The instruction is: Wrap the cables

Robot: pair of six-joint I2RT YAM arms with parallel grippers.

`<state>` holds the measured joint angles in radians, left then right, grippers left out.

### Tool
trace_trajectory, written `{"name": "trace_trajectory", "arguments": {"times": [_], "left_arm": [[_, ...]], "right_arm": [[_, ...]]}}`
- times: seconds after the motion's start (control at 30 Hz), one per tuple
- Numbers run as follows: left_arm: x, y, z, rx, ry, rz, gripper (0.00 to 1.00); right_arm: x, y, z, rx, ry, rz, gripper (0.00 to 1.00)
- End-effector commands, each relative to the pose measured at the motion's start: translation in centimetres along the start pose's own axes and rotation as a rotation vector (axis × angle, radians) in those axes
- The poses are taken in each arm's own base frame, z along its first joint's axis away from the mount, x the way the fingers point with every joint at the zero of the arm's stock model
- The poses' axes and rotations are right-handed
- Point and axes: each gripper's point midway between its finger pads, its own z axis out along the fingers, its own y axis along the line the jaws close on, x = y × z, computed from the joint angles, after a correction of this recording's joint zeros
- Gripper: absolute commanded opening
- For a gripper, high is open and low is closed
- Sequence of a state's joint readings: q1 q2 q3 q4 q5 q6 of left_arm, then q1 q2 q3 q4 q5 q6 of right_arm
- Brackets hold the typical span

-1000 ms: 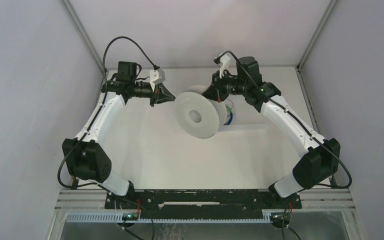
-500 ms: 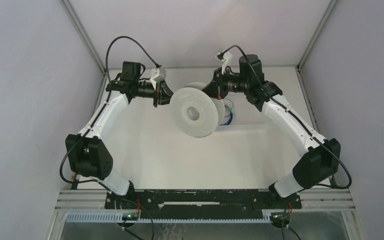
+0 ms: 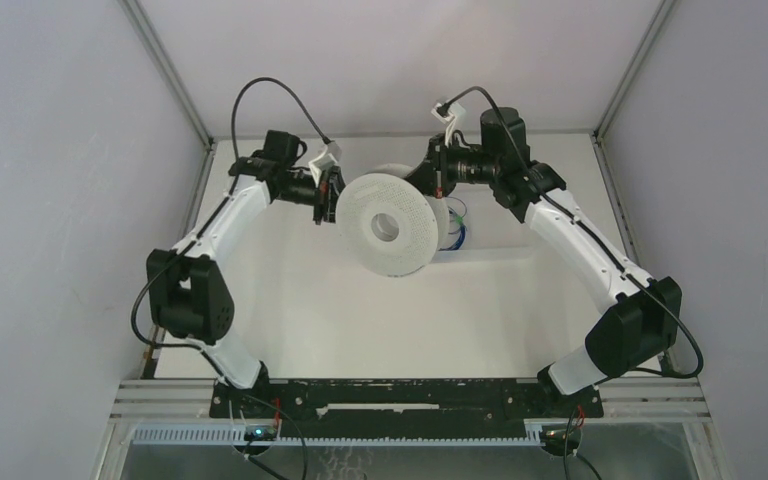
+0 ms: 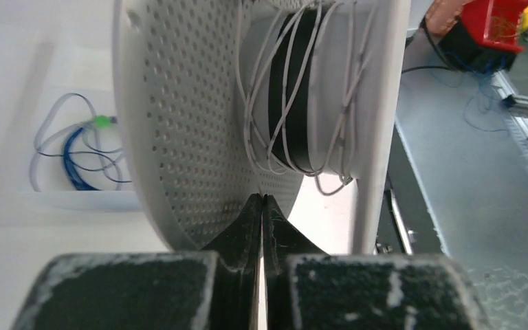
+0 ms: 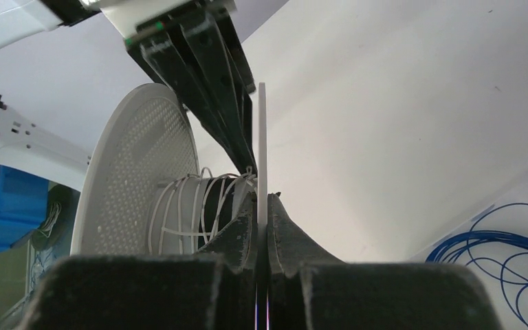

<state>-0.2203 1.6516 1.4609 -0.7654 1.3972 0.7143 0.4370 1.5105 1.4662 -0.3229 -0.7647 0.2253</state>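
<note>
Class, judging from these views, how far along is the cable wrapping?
Done: several loose turns of pale grey cable circle the spool hub. In hand: the right tool clamps a flange; the left tool is shut at the spool's rim, its hold unclear. Left: slack loops hang, likely needing tightening.

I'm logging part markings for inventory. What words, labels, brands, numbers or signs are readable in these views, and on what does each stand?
None: no text can be read in any view.
The white perforated spool shows only holes, no label.
The red object and the blue bin at the frame edges are too blurred to show any print.
</note>
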Motion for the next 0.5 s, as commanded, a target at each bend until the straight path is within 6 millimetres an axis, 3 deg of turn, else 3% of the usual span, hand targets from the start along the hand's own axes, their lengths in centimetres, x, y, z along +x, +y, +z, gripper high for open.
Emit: {"name": "trace_trajectory", "arguments": {"times": [0.0, 0.2, 0.47], "left_arm": [[-0.41, -2.73, 1.03, 0.119, -0.019, -0.012, 0.05], [0.0, -2.42, 0.91, 0.127, 0.016, -0.02, 0.07], [-0.65, -2.42, 0.71, 0.112, 0.043, -0.014, 0.26]], "right_arm": [[-3.71, 1.79, -0.85, -0.028, -0.116, -0.086, 0.0], [-3.77, 1.49, -1.23, -0.009, -0.121, -0.101, 0.0], [-3.97, 1.28, -1.24, 0.003, -0.123, -0.103, 0.0]]}}
